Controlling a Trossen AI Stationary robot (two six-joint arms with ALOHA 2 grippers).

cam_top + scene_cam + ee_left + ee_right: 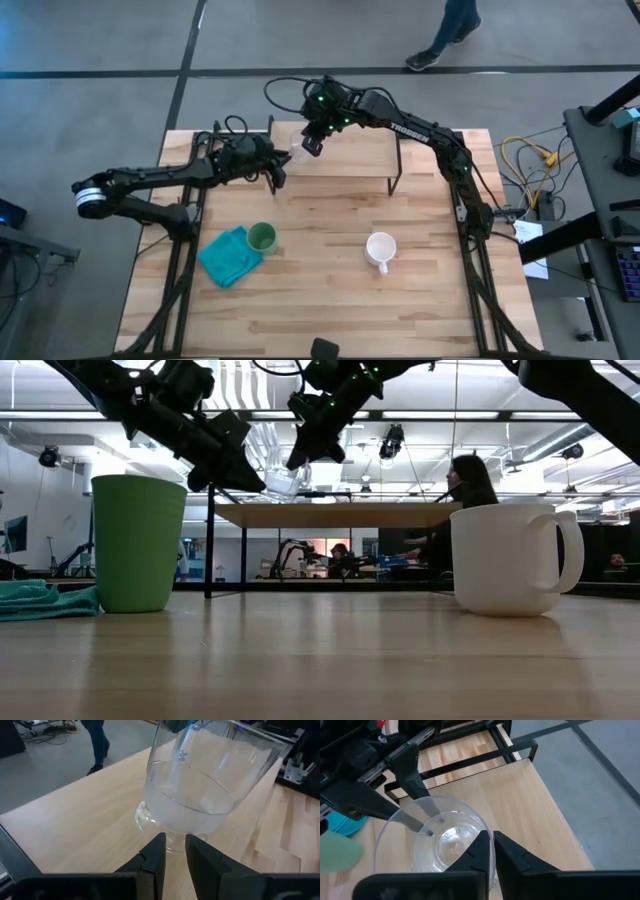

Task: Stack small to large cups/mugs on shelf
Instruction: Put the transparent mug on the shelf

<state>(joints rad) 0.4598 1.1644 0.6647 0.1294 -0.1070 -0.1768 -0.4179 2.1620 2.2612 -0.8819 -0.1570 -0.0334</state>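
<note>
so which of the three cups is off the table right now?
The clear glass cup, held above the shelf with both grippers on it. The green cup and the white mug stand on the tabletop.

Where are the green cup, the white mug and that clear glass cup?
green cup (138, 545), low view, middle of its side wall.
white mug (380, 246), high view, its rim.
glass cup (200, 785), left wrist view, its clear side wall.
</note>
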